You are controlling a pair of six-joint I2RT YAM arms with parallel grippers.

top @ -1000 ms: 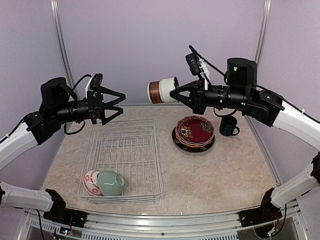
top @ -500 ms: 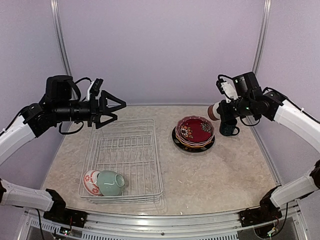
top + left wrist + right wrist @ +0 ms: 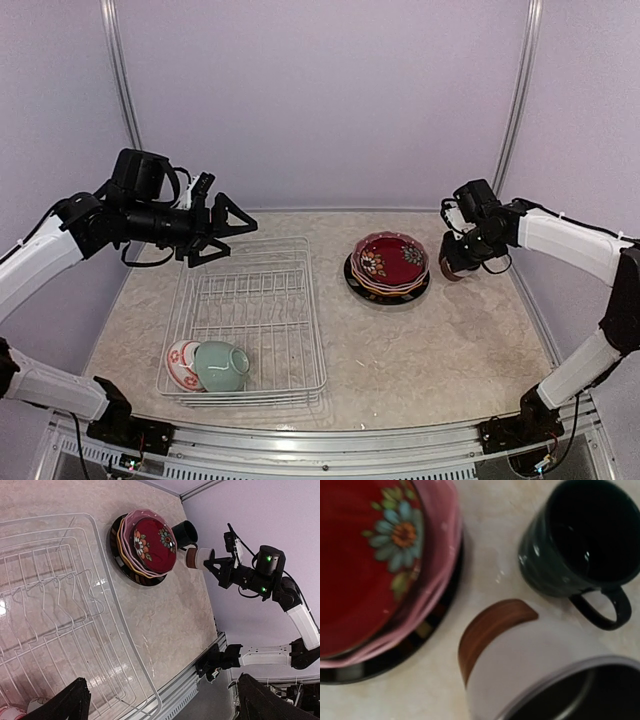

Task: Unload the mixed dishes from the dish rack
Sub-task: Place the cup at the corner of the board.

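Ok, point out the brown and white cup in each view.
Top external: brown-white cup at far right, mostly hidden below the right gripper.
Left wrist: cup upper centre, at the gripper's tip.
Right wrist: cup fills the bottom centre, tilted.
Shared landmark: the red floral bowl, beside the cup in all three.

Pale-green cup (image 3: 222,366), red-patterned bowl (image 3: 179,364) in white rack (image 3: 251,311)

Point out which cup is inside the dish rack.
The pale-green cup, on its side in the dish rack's near corner. The dark mug stands on the table; the brown-and-white cup is in the right end effector.
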